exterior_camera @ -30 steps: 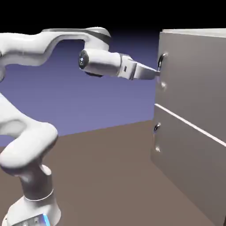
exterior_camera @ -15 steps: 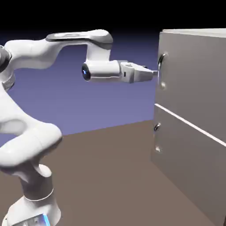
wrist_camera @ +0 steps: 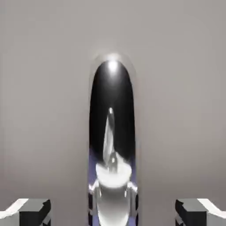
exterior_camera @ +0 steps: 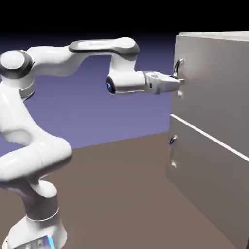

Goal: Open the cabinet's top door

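Note:
The grey cabinet (exterior_camera: 214, 146) stands at the exterior view's right. Its top door (exterior_camera: 214, 82) carries a long curved silver handle (exterior_camera: 178, 68) near the left edge. My gripper (exterior_camera: 179, 81) reaches level up to the lower part of that handle. In the hand view the mirror-like handle (wrist_camera: 112, 132) runs upright down the middle, in front of the flat door panel (wrist_camera: 44, 88). My gripper (wrist_camera: 112, 214) is open, with a grey fingertip (wrist_camera: 31, 212) far off to each side of the bar. Neither tip touches it.
Below a thin pale line lies the lower panel (exterior_camera: 209, 180) with its shorter handle (exterior_camera: 172, 146). The brown floor (exterior_camera: 112, 194) stretches between my base and the cabinet.
The hand drew back slightly from the door, then moved right again to the handle. The forearm and elbow swung to the right. The door has not moved.

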Tool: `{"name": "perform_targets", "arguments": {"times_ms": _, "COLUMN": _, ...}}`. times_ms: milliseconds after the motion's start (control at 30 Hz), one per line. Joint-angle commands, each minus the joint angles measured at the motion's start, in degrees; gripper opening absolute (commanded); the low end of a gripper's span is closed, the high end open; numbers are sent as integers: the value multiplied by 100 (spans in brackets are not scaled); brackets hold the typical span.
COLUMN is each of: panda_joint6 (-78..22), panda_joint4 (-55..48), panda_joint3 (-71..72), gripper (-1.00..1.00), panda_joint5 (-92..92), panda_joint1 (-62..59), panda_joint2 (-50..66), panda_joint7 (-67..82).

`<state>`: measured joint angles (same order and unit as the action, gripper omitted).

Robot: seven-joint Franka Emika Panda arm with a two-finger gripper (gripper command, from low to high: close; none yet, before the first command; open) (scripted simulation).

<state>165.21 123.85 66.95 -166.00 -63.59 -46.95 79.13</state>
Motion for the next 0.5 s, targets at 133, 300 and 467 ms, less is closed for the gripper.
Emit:
{"name": "perform_targets", "arguments": {"times_ms": 133, "panda_joint6": -207, "panda_joint4": 526, "panda_joint3": -790, "gripper": -100, "panda_joint5": -1, "panda_joint1": 1039, "panda_joint2": 395, "panda_joint7": 653}}
{"name": "perform_targets", "arguments": {"times_ms": 300, "panda_joint6": -338, "panda_joint4": 955, "panda_joint3": -1650, "gripper": -100, "panda_joint5": 80, "panda_joint1": 2078, "panda_joint2": 656, "panda_joint7": 1168}}
{"name": "perform_targets", "arguments": {"times_ms": 467, "panda_joint6": -637, "panda_joint4": 1652, "panda_joint3": -2564, "gripper": -100, "panda_joint5": 900, "panda_joint1": 3116, "panda_joint2": 411, "panda_joint7": 731}}
